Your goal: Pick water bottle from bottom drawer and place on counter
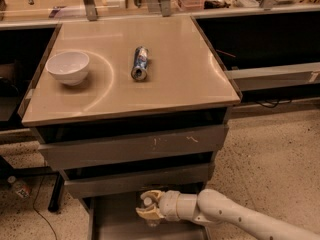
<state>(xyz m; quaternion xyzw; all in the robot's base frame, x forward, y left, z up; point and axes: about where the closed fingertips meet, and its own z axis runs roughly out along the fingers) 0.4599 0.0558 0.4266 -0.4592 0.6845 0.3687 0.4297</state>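
Observation:
The bottom drawer [116, 220] stands pulled out at the foot of the cabinet, its grey floor showing. My gripper [149, 206] reaches in from the right, just under the drawer front above it. Its tan fingers [150, 214] are closed around the water bottle [148, 202], a small clear bottle whose white cap shows between them, held upright a little above the drawer floor. The tan counter [185, 79] is the cabinet's top, well above the gripper.
A crushed blue-and-silver can [140, 63] lies mid-counter and a white bowl [67, 67] sits at its left. Two closed grey drawer fronts [135, 146] overhang the open drawer. A red-labelled bottle [19, 188] lies on the floor at the left. Shelving stands behind.

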